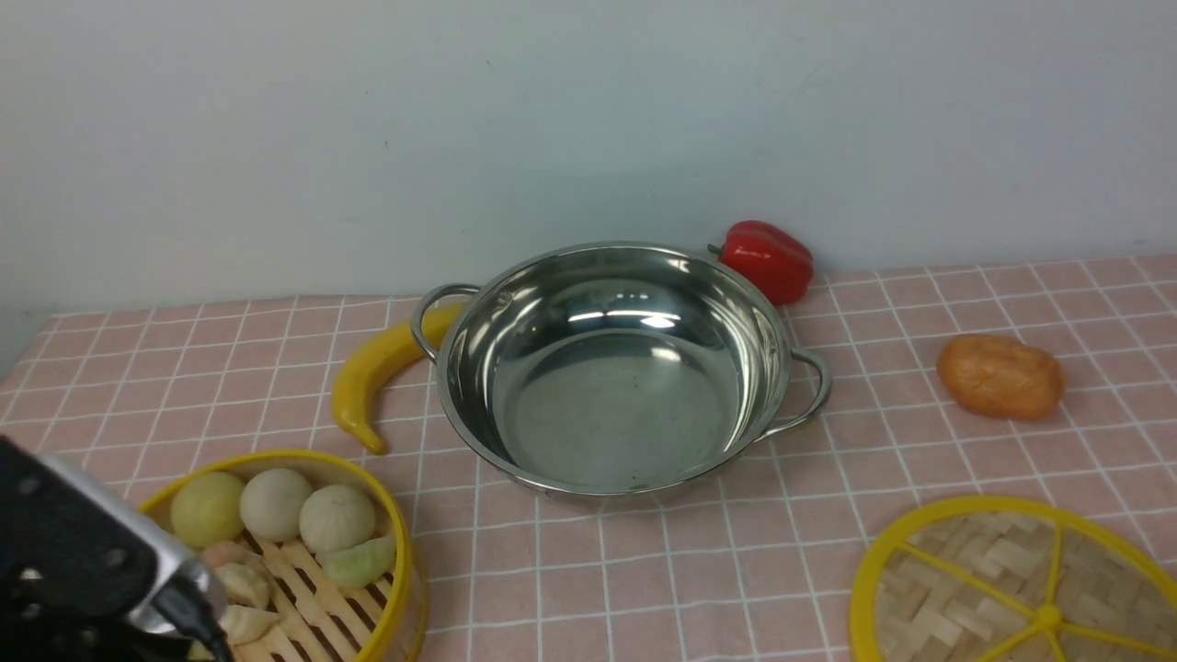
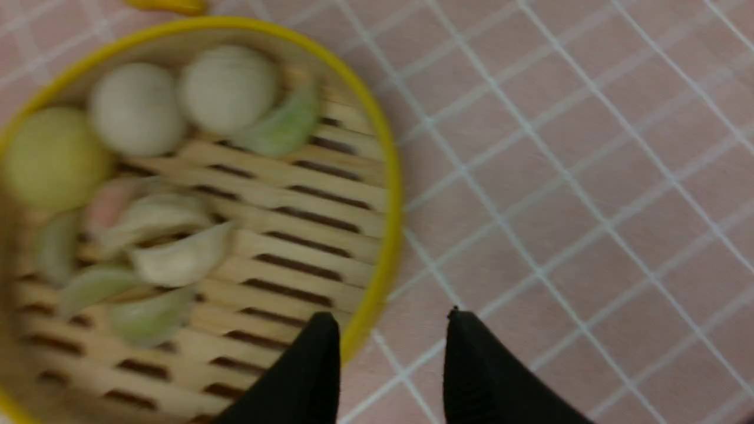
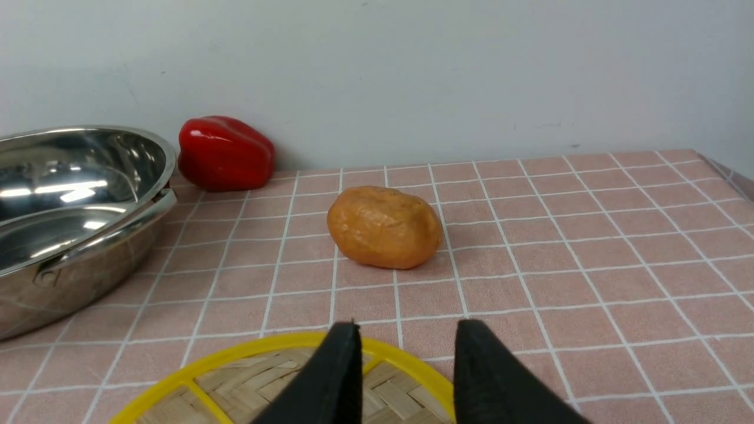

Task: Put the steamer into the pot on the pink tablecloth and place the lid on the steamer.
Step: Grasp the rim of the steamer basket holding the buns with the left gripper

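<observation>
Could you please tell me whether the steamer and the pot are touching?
Apart: the front view shows bare pink tablecloth between the steamer and the pot.

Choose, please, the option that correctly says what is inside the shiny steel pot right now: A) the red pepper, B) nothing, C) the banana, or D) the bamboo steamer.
B: the bare inside bottom of the pot shows, while the steamer, pepper and banana all lie outside it.
</observation>
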